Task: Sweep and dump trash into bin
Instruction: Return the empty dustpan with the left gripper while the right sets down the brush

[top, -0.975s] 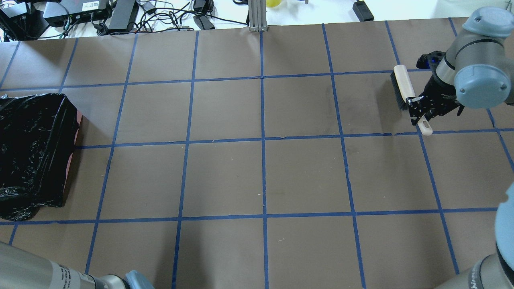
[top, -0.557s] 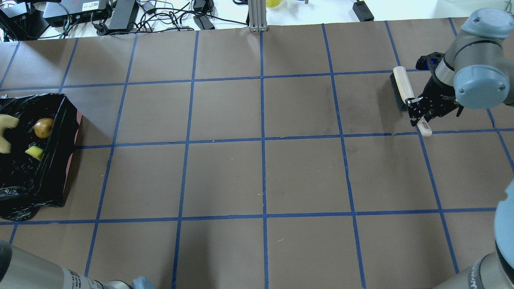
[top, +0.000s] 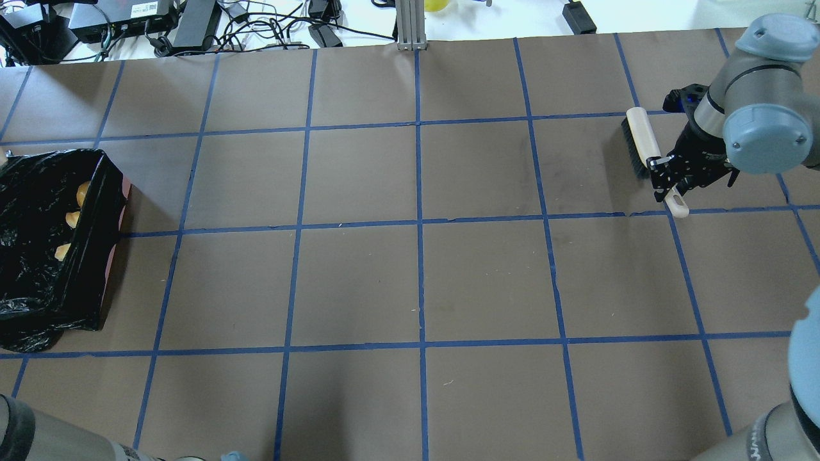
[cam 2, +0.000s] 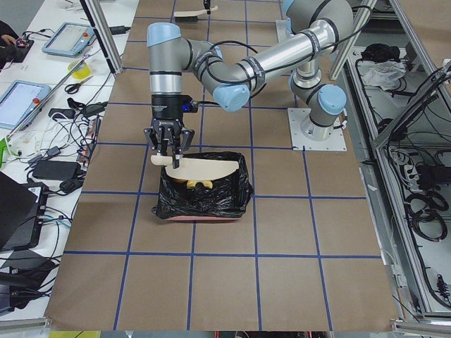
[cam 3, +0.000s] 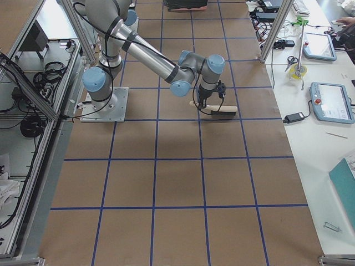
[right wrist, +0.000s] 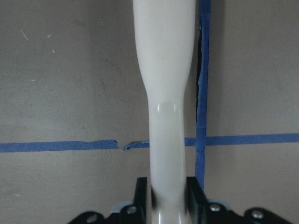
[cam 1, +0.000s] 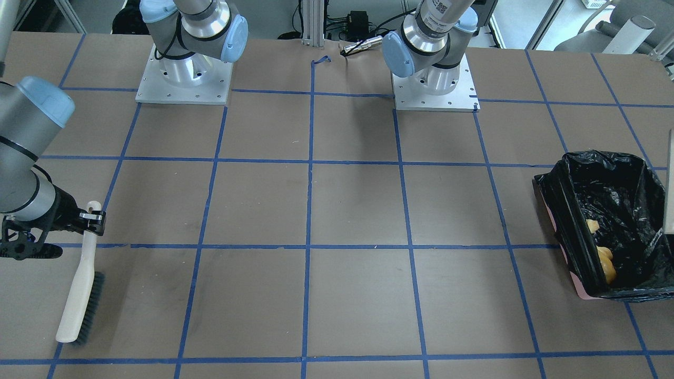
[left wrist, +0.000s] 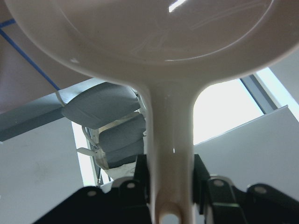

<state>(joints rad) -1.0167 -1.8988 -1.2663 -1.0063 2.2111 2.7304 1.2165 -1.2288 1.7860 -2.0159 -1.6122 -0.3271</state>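
Note:
The bin (top: 45, 269), a box lined with a black bag, stands at the table's left end and also shows in the front view (cam 1: 626, 173). Yellow-orange trash pieces (top: 82, 193) lie inside it by its wall (cam 1: 605, 266); I cannot tell them apart. My left gripper (cam 2: 169, 146) is shut on the handle of the beige dustpan (cam 2: 201, 166), which is held tilted over the bin (cam 2: 204, 201); the wrist view shows the handle (left wrist: 170, 140) between the fingers. My right gripper (top: 666, 174) is shut on the handle of a cream brush (top: 640, 137) whose bristles hang just above the table (cam 1: 81, 300).
Brown paper with a blue tape grid covers the table. Cables and electronics (top: 192, 25) and an aluminium post (top: 410, 25) stand along the far edge. The arm bases (cam 1: 184, 79) (cam 1: 434, 87) sit on the robot's side.
The trash pieces appeared over the bin's left part, then dropped down inside it. The left arm still shows at the edge of the overhead view. The right gripper and brush have barely moved.

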